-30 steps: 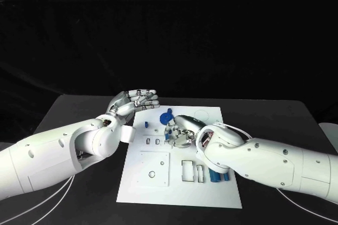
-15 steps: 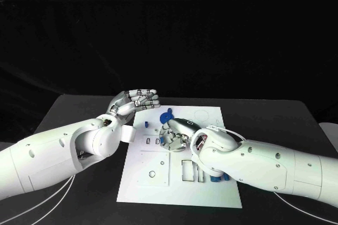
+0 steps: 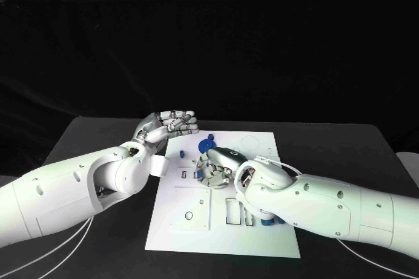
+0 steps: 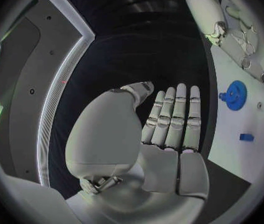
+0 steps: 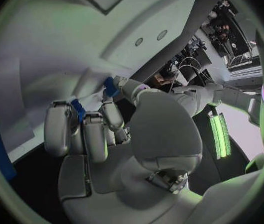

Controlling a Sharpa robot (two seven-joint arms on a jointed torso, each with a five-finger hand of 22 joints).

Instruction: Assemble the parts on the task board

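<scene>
A black bench (image 3: 96, 134) is set against a dark backdrop, with the white task board (image 3: 188, 233) laid at its middle. The right hand (image 3: 217, 168) is lowered onto the board's centre, its fingers curled around a small blue part (image 5: 111, 86) that is pinched at the fingertips. The left hand (image 3: 168, 126) is held raised beside the board's far left corner, nothing grasped, its fingers (image 4: 177, 115) held straight and close together. A round blue gear (image 3: 206, 145) is seated on the board just beyond the right hand, and more blue parts (image 3: 267, 220) are seen near the board's right edge, partly hidden by the right arm.
</scene>
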